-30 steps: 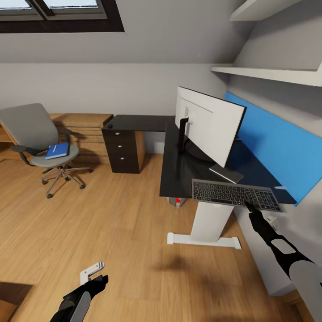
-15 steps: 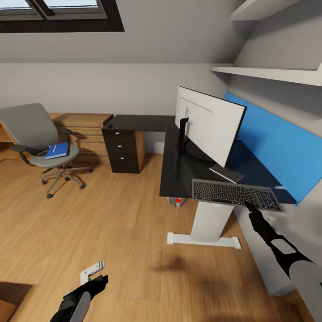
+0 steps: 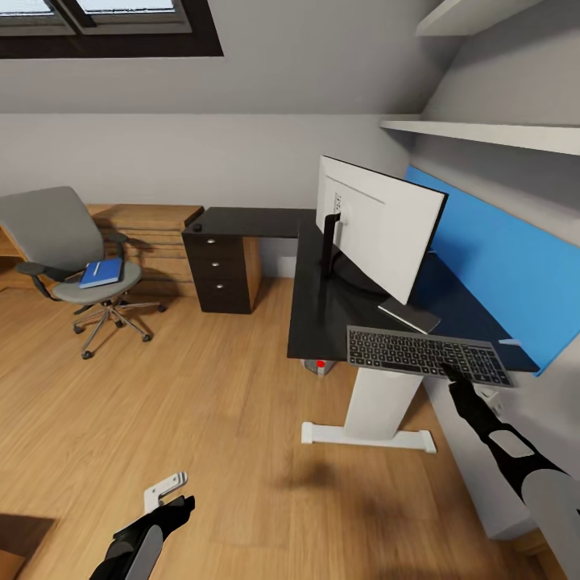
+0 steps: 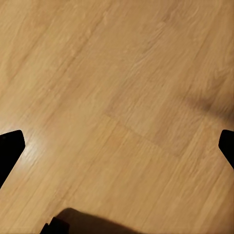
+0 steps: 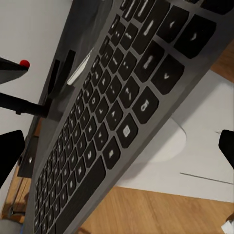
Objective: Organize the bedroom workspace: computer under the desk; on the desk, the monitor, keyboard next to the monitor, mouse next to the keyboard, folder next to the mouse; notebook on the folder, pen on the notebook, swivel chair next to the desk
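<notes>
The white-backed monitor (image 3: 379, 225) stands on the black desk (image 3: 318, 306). A dark keyboard (image 3: 427, 354) lies across the desk's near edge and overhangs it. My right gripper (image 3: 448, 373) touches the keyboard's near side. In the right wrist view the keyboard (image 5: 112, 117) is very close and the fingertips (image 5: 9, 153) stand wide apart, open. A small dark mouse (image 3: 197, 227) sits on the desk's far corner. On the grey swivel chair (image 3: 68, 242) lies a blue folder (image 3: 102, 272). My left gripper (image 3: 165, 493) hangs open low over the wooden floor (image 4: 117, 112).
A dark drawer unit (image 3: 221, 270) stands under the desk's far wing, beside a wooden dresser (image 3: 149, 229). A white desk leg (image 3: 379, 403) and foot stand on the floor, with a small grey and red object (image 3: 321, 365) behind. A blue wall panel (image 3: 499, 258) and white shelves (image 3: 483, 133) line the right wall.
The whole view has shifted slightly. The keyboard and my right gripper sit a touch lower and further right in the picture; the left arm has not moved.
</notes>
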{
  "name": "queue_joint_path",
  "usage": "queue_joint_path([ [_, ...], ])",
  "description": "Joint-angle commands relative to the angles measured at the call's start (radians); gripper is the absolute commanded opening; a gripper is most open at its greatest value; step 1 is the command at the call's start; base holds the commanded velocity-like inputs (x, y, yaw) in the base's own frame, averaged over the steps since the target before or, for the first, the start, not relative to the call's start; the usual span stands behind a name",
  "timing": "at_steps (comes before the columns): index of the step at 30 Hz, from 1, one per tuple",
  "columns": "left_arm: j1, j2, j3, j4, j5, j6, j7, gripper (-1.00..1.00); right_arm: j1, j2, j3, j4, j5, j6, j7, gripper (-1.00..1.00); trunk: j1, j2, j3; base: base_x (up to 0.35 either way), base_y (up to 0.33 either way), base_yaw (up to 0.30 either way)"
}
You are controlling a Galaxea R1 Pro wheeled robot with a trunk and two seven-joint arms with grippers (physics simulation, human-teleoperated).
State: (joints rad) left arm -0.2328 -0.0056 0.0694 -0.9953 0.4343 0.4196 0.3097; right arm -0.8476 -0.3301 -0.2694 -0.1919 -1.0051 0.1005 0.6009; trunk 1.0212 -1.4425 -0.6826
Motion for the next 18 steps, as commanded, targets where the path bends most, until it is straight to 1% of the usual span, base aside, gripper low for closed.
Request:
queue_joint_path([
  [1,0.0,-0.001,0.001,-0.002,0.011,0.004,0.006,1.0,-0.001,-0.001,-0.002,0.0,-0.01,0.01,0.003,1.0,0.0,0.0,-0.001,0.008,0.0,0.0],
  [10,0.0,-0.001,0.001,-0.002,0.01,0.007,0.008,1.0,-0.001,-0.006,-0.002,0.0,-0.01,0.01,-0.002,1.0,0.0,0.0,-0.001,0.001,0.0,0.0],
  [18,0.0,-0.004,0.001,-0.003,0.011,0.007,0.009,1.0,-0.001,-0.006,-0.002,0.0,-0.01,0.01,-0.003,1.0,0.031,-0.056,-0.026,0.0,0.0,0.0],
])
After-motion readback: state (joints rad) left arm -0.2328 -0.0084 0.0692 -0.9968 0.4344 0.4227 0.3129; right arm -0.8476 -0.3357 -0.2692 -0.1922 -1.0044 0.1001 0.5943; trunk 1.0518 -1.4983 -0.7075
